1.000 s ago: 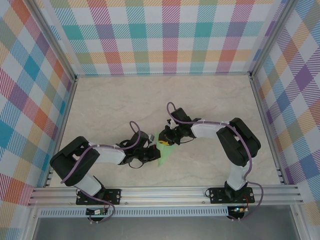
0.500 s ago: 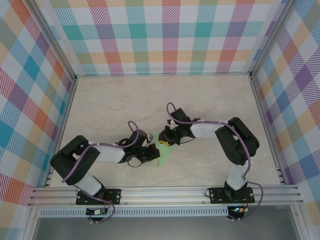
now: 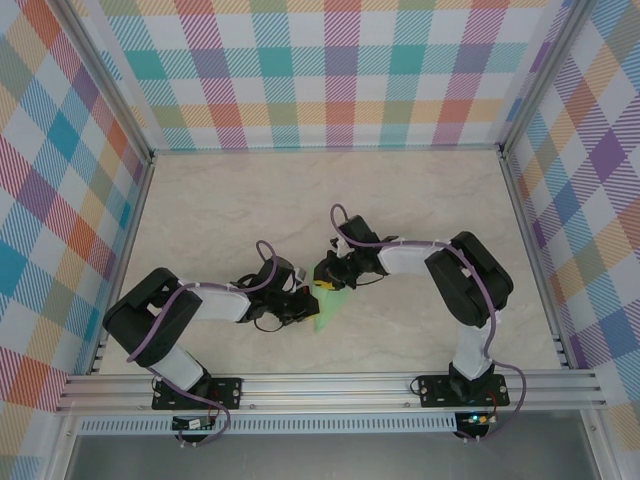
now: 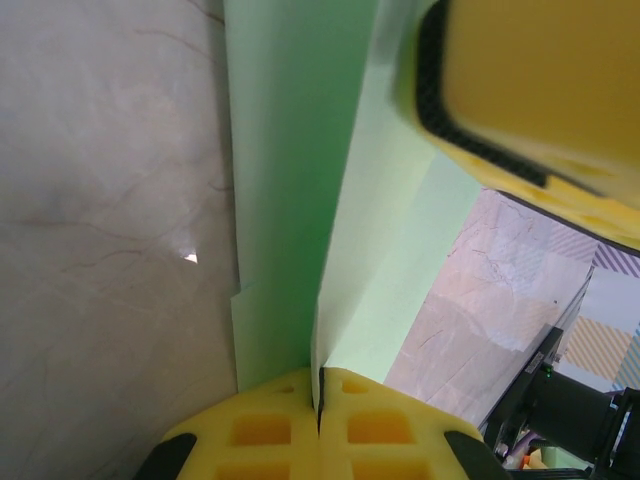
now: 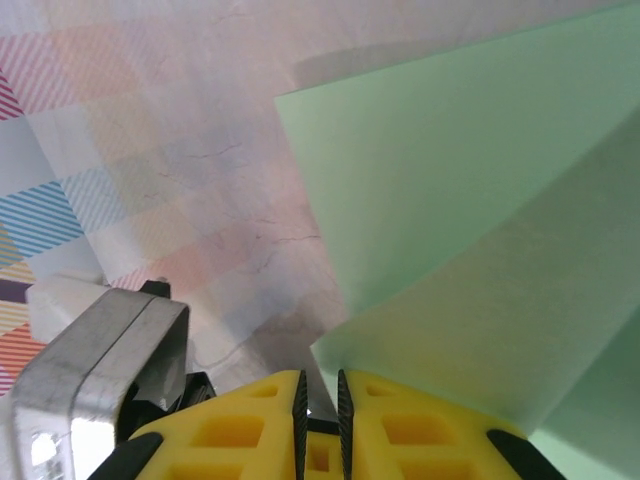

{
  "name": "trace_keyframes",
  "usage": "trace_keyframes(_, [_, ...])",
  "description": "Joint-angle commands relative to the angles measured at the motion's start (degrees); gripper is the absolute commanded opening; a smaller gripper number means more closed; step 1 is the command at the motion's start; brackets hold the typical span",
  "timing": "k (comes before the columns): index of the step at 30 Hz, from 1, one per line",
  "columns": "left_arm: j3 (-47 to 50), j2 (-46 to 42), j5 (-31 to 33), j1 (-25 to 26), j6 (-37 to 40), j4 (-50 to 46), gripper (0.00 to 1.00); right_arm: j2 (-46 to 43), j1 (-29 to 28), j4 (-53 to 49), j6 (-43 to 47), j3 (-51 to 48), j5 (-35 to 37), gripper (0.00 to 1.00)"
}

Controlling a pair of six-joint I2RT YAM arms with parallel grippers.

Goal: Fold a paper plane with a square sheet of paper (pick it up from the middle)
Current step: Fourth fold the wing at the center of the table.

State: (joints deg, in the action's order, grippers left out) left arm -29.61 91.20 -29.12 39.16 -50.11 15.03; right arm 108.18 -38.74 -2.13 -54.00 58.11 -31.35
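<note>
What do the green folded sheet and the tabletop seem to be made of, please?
The paper plane: thin matte paper, pale green, holding sharp creases. The table: probably smooth marble-look laminate, going by veining and a small glint; real stone is possible.

paper plane (image 3: 327,310) on table (image 3: 230,210), seemingly between left hand (image 4: 320,395), right hand (image 5: 320,395)

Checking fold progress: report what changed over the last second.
The right arm's elbow swung slightly left, and the right gripper edged left over the far end of the paper plane, covering more of it. The left gripper barely shifted. Unchanged: the right gripper stays part open and the left one closed on the paper plane, which lies in the same spot.
</note>
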Motion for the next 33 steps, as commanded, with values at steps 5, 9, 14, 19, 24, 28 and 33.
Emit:
trace_keyframes(5, [1.5, 2.6, 5.2, -0.8, 1.8, -11.5, 0.02, 2.9, -0.5, -1.2, 1.2, 1.0, 0.8, 0.18])
trace_keyframes(9, [0.7, 1.8, 5.1, -0.8, 3.4, -13.4, 0.08, 3.9, -0.5, -1.5, 1.7, 0.7, 1.1, 0.18])
trace_keyframes(14, [0.2, -0.6, 4.3, -0.7, 5.3, -15.3, 0.15, 4.5, -0.5, -2.3, 2.4, 0.3, 1.5, 0.18])
trace_keyframes(19, [0.5, -3.3, 3.1, -0.4, 5.7, -14.8, 0.17, 4.9, -0.5, -2.8, 3.0, -0.1, 2.1, 0.17])
trace_keyframes(24, [0.6, -5.8, 3.1, -0.2, 5.6, -14.8, 0.16, 4.9, -0.5, -3.7, 3.7, -0.3, 2.7, 0.17])
trace_keyframes(28, [0.7, -5.6, 1.7, -0.1, 5.6, -13.5, 0.12, 4.9, -0.5, -4.2, 3.9, -0.4, 2.8, 0.17])
trace_keyframes(33, [1.2, -4.8, -0.4, 0.3, 5.1, -10.2, 0.08, 5.1, -0.5, -4.5, 4.1, -0.5, 3.1, 0.17])
